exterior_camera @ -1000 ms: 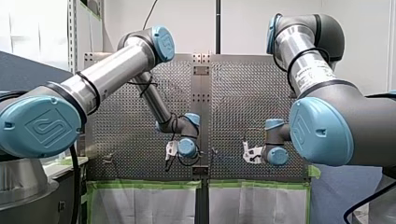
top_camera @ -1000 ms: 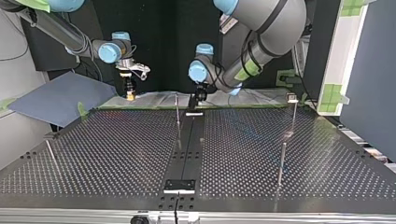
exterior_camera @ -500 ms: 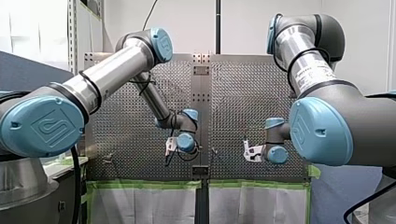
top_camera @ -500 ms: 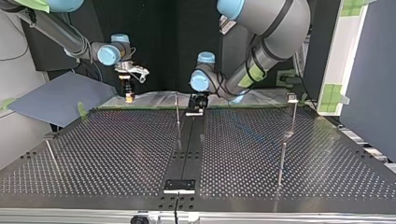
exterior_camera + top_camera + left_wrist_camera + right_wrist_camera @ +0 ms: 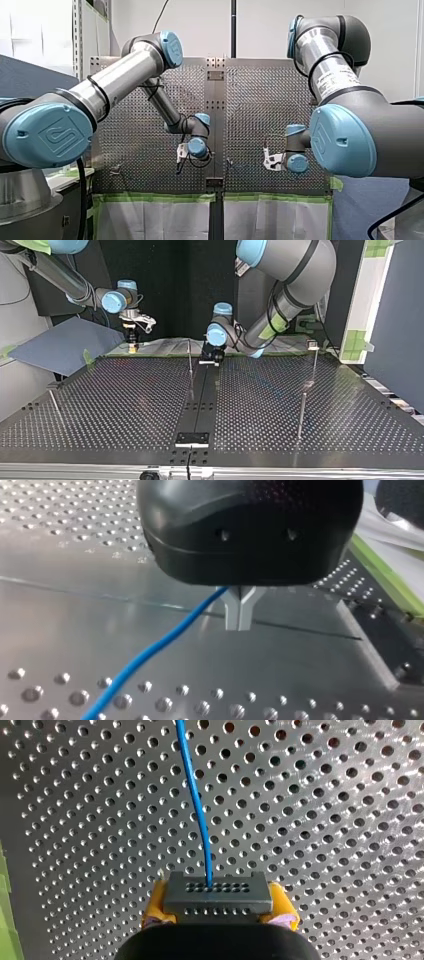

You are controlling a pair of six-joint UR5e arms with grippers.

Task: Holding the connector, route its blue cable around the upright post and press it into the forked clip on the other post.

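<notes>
In the right wrist view, a grey connector sits clamped between the yellow pads of my right gripper. The blue cable leaves it and runs ahead over the perforated table. My right gripper hangs above the far table edge at the top view's left. My left gripper has its metal fingers shut, with the blue cable coming out at their base. It stands low over the dark centre strip. A thin upright post is beside it. A post with a clip head stands at the right.
Two more thin posts stand on the table, one at the top view's right and one at its left. A grey sheet lies off the far left corner. Green tape lines the table edge nearest the arms.
My left gripper has moved a little further out over the centre strip. My right gripper has shifted a little towards the top view's left with the connector.
</notes>
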